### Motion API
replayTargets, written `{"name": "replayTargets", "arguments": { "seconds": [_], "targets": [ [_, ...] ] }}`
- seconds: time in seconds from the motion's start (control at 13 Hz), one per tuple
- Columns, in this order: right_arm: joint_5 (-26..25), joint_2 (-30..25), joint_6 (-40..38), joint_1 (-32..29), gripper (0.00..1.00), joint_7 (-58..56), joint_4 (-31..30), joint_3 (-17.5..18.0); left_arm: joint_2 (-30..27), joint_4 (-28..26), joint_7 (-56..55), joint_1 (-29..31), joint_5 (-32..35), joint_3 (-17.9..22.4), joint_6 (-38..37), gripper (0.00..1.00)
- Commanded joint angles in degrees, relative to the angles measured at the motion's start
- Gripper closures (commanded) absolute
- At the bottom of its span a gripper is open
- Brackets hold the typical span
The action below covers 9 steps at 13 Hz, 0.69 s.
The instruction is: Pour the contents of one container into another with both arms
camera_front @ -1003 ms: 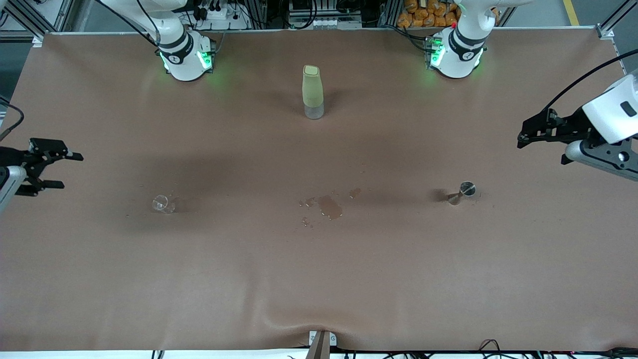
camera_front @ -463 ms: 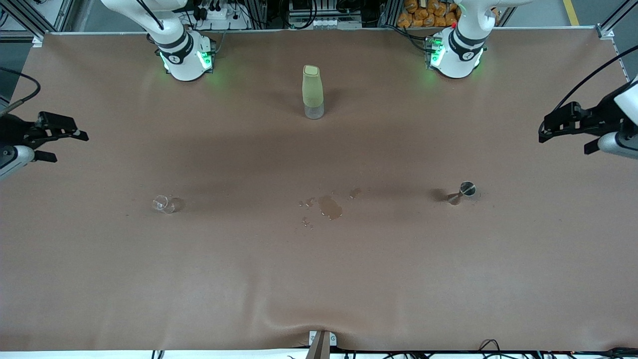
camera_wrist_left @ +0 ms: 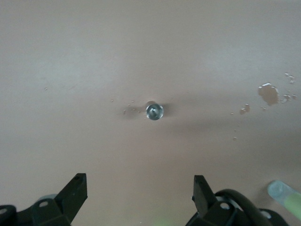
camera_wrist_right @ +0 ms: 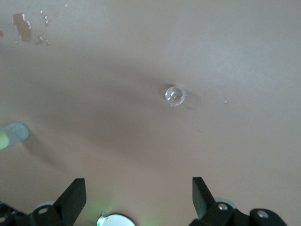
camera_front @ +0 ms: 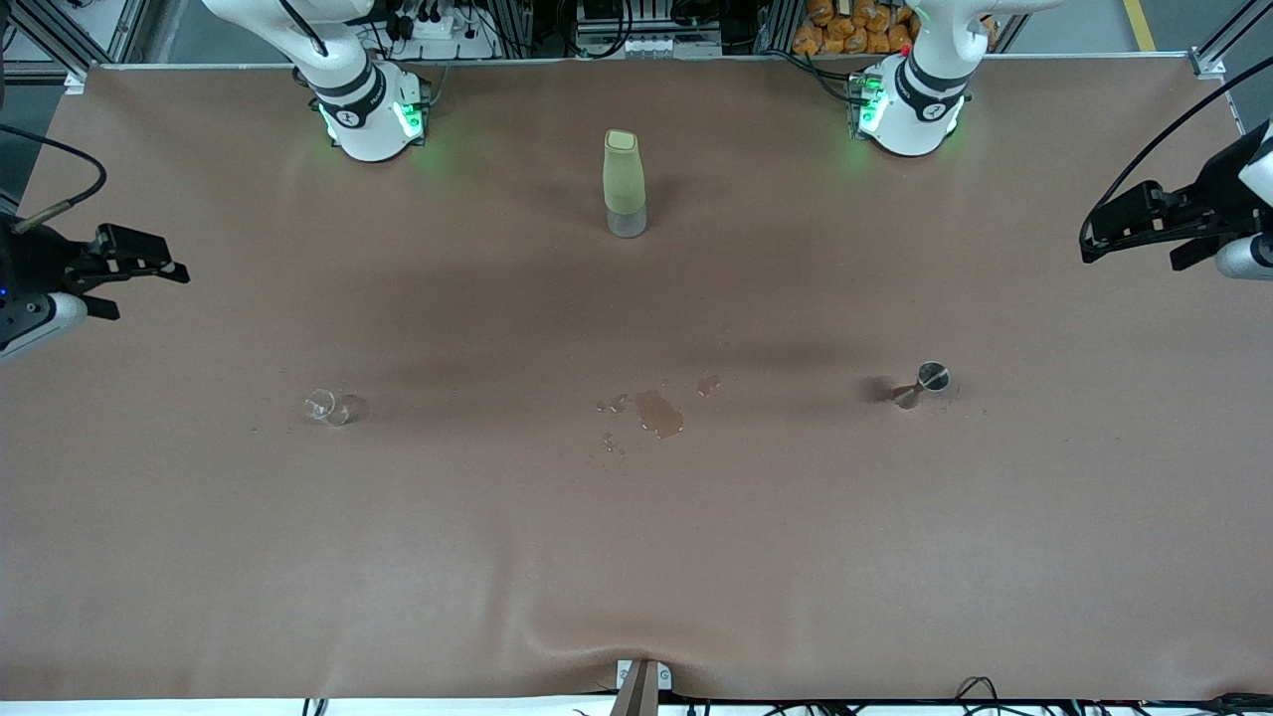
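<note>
- The right end effector (camera_front: 149, 268) hangs in the air over the desk's (camera_front: 636, 557) edge at the right arm's end, at about 9 o'clock in the front view; its fingers (camera_wrist_right: 73, 195) stand apart and hold nothing.
- A small clear glass cup (camera_front: 324, 406) stands on the desk, at about 8 o'clock from the desk's middle, well apart from that end effector.
- A tall pale-green bottle (camera_front: 624, 182) with a clear base stands upright at 12 o'clock, between the two arm bases.
- A brown spill (camera_front: 658, 411) with small droplets lies near the middle of the desk.
- A small metal jigger (camera_front: 923, 383) stands at about 4 o'clock from the bottle, toward the left arm's end.
- The left end effector (camera_front: 1129, 227) hangs over the desk's edge at 3 o'clock, fingers (camera_wrist_left: 75, 190) apart and empty.
</note>
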Motion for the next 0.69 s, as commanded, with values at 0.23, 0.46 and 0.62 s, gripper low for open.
{"name": "replayTargets", "arguments": {
  "seconds": [0.23, 0.46, 0.62],
  "targets": [
    [-3.77, -2.42, 3.88, 0.45, 0.0, 1.34, -1.49, 1.27, -7.97, -9.46, -2.27, -0.83, 4.64, -0.81, 5.22, 0.0],
    [-4.21, -3.3, 3.36, 1.34, 0.0, 16.26, -1.49, 1.36, -8.6, -10.01, -2.8, -0.65, 5.0, -1.52, 5.23, 0.0],
    [-4.12, -3.39, 3.27, 1.43, 0.0, 19.1, -1.58, 1.36, -8.6, -10.01, -5.69, -0.92, 4.99, -2.13, 4.79, 0.0]
  ]
}}
